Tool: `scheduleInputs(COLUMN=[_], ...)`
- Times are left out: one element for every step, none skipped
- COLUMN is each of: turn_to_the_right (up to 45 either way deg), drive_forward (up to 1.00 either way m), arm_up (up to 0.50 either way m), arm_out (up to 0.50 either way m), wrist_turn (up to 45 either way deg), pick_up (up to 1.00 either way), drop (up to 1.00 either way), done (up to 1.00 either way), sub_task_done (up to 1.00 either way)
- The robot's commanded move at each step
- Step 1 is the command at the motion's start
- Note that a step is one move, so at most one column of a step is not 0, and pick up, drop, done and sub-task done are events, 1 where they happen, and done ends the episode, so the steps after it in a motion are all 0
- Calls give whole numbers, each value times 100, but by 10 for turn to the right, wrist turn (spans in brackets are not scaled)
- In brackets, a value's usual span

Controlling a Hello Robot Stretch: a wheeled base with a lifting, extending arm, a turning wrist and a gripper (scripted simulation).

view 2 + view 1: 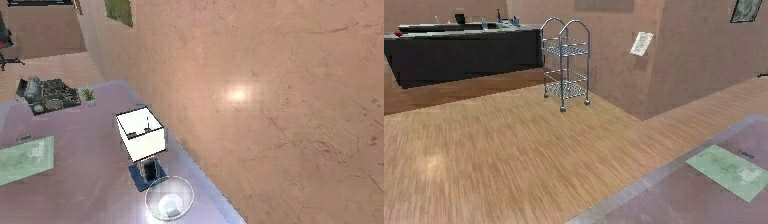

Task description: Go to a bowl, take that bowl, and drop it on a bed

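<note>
Ahead, in the forward view, you look across a wooden floor [504, 140] to a dark counter [454, 55] at the upper left, with several small items on its top that are too small to name. Just right of it, a metal wire cart [567, 62] with two tiers stands on the floor in front of a pinkish-brown wall [684, 50]. A sheet of paper [642, 43] hangs tilted on that wall, and a framed picture [747, 10] sits at the top right corner. At the bottom right is the corner of a purple-grey surface [674, 200], with a pale green mat [729, 170] lying flat on it. Next, in the arm side view, you see the same kind of surface [90, 140] running along the wall [280, 110]. The bowl [168, 200], clear and round, stands upright on it at the bottom edge of the view, near the surface's wall-side edge. Just beyond the bowl stands a lamp with a boxy white shade [140, 135] on a dark base. Farther up the view are a tray of mixed items [50, 95] and a small green plant [88, 95] beside it. A green mat [22, 160] lies at the left edge, well apart from the bowl. Another picture [118, 10] hangs on the wall at the top. You cannot tell the gripper's state from these views.
</note>
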Motion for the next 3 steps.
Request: scheduleInputs(turn_to_the_right=[0, 0, 0], drive_forward=[0, 0, 0], arm_up=[34, 0, 0], arm_out=[0, 12, 0], wrist_turn=[0, 0, 450], pick_up=[0, 0, 0], drop=[0, 0, 0], done=[0, 0, 0], sub_task_done=[0, 0, 0])
